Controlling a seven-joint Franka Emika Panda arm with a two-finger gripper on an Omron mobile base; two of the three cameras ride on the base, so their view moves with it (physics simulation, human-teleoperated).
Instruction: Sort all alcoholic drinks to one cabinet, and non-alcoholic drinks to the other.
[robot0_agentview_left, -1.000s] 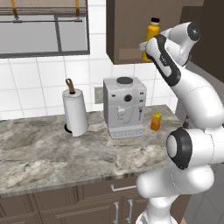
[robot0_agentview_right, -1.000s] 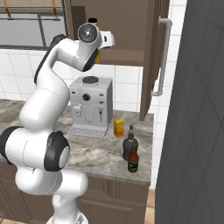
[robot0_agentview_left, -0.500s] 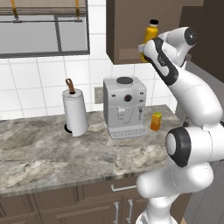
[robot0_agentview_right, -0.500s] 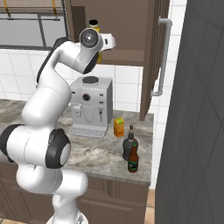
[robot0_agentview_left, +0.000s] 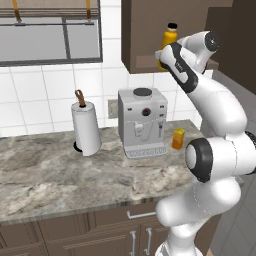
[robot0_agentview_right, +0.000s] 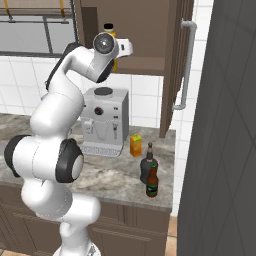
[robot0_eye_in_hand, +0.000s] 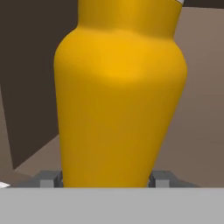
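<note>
1. From the left base view, the arm reached up to the open cabinet (robot0_agentview_left: 145, 50) above the coffee machine (robot0_agentview_left: 142, 122). The yellow bottle (robot0_agentview_left: 168, 42) was upright at the cabinet's lower shelf, black cap on top, with the hand (robot0_agentview_left: 167, 57) right at its body. The juice carton (robot0_agentview_left: 178, 139) sat on the table (robot0_agentview_left: 60, 175), just beside the machine. A paper towel roll (robot0_agentview_left: 86, 127) stood well off to the other side.

2. From the right base view, the bottle (robot0_agentview_right: 111, 35) peeked out behind the wrist, inside the cabinet (robot0_agentview_right: 145, 35) whose door with the long grey handle (robot0_agentview_right: 183, 65) hung open. The carton (robot0_agentview_right: 135, 145) was on the table (robot0_agentview_right: 110, 180) by the machine (robot0_agentview_right: 104, 121). The black bottle (robot0_agentview_right: 147, 167) and the beer bottle (robot0_agentview_right: 152, 181) stood close together near the table's edge, neither yet sorted.

3. In the hand view, the bottle (robot0_eye_in_hand: 118, 96) sat between the two finger tips (robot0_eye_in_hand: 49, 179), which flanked its middle. The tips seemed to pinch it, though contact was hard to confirm. Shelf board showed behind and beside it.

4. I judged the step to be placing the first non-alcoholic drink in this cabinet. The next move called for carrying the bottle further into the cabinet and setting it down before letting go, then going for the carton.
</note>
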